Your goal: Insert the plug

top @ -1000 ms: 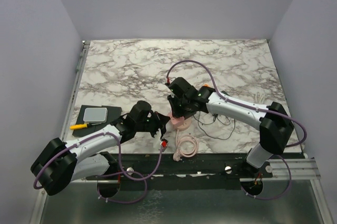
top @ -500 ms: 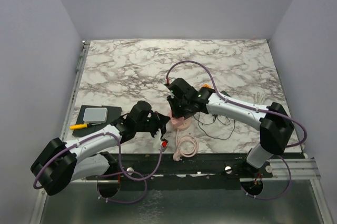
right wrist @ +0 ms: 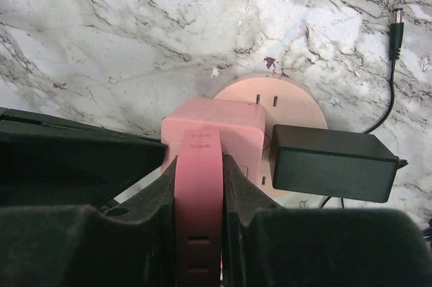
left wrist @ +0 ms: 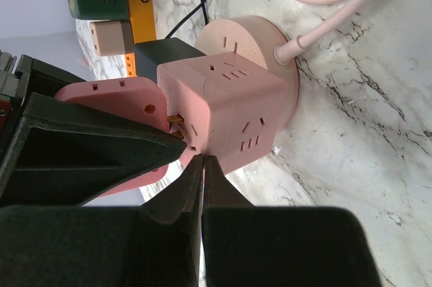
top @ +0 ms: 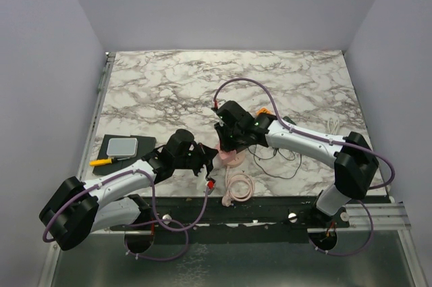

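Bench (top: pixel 155 91) of marble carries the pink socket cube (left wrist: pixel 223 108) on its round base (left wrist: pixel 250 40), near the front edge between both arms. We find the right tool (right wrist: pixel 199 165) clamped on the flat pink plug (left wrist: pixel 111 105), whose long axis runs along the fingers, straight at the cube's side face. The left tool (left wrist: pixel 201 165) is fully closed and empty, its tips just beside the cube; we cannot confirm contact. Brass prongs (left wrist: pixel 177 123) show in a gap between plug and cube, so we judge seating incomplete: a push along the prongs remains. Prong depth is hidden; overhead, the right tool covers the joint.
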You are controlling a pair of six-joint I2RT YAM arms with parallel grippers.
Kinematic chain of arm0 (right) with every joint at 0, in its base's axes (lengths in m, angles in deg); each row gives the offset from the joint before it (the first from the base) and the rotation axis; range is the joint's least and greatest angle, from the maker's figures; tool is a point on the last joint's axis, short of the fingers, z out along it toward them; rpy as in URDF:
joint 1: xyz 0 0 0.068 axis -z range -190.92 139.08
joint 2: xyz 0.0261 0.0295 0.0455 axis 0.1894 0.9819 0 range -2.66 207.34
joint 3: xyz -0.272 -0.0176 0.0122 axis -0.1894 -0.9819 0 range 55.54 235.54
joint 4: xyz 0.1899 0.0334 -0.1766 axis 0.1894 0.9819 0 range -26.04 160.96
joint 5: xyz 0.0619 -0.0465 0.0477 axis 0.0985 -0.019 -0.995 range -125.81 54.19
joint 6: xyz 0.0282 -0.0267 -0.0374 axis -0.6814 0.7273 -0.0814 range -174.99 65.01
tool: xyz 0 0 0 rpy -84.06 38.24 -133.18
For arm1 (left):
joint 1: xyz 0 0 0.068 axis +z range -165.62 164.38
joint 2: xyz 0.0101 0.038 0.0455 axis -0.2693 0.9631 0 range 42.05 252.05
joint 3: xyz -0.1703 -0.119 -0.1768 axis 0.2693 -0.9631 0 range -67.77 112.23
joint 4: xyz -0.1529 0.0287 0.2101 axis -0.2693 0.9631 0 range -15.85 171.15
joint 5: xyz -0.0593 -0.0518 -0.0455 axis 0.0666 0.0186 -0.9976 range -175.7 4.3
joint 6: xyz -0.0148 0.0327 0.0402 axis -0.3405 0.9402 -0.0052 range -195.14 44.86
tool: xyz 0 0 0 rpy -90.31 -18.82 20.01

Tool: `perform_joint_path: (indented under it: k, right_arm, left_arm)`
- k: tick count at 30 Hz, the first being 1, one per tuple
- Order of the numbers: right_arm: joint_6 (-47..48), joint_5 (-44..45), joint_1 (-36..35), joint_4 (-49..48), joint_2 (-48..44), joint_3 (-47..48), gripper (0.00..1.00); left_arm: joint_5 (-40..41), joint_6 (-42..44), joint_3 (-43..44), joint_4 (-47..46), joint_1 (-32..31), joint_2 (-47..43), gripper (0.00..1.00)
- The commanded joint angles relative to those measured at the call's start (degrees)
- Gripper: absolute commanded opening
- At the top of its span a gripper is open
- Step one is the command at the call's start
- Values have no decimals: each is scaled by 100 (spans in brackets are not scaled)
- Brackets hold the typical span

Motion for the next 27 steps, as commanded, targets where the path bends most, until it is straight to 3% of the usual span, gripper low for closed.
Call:
perform_joint_path:
  k: [1, 6, 9, 13, 27]
  right_arm:
    - [86, 15, -168, 1188, 841, -386, 6]
    - [319, 192, -151, 1544, 827, 192, 34]
    - [363, 152, -142, 1603, 803, 360, 43]
    - [373, 165, -137, 1696, 776, 556, 47]
    - [366, 347, -133, 2132, 569, 1144, 47]
  left_arm:
    - [-36, 18, 39, 94, -68, 55, 0]
    - [-22, 52, 31, 98, -67, 17, 0]
    - [-3, 53, -2, 93, -66, -66, 0]
    - [9, 66, -78, 98, -73, -190, 0]
    - [-20, 220, -188, 137, -67, -284, 0]
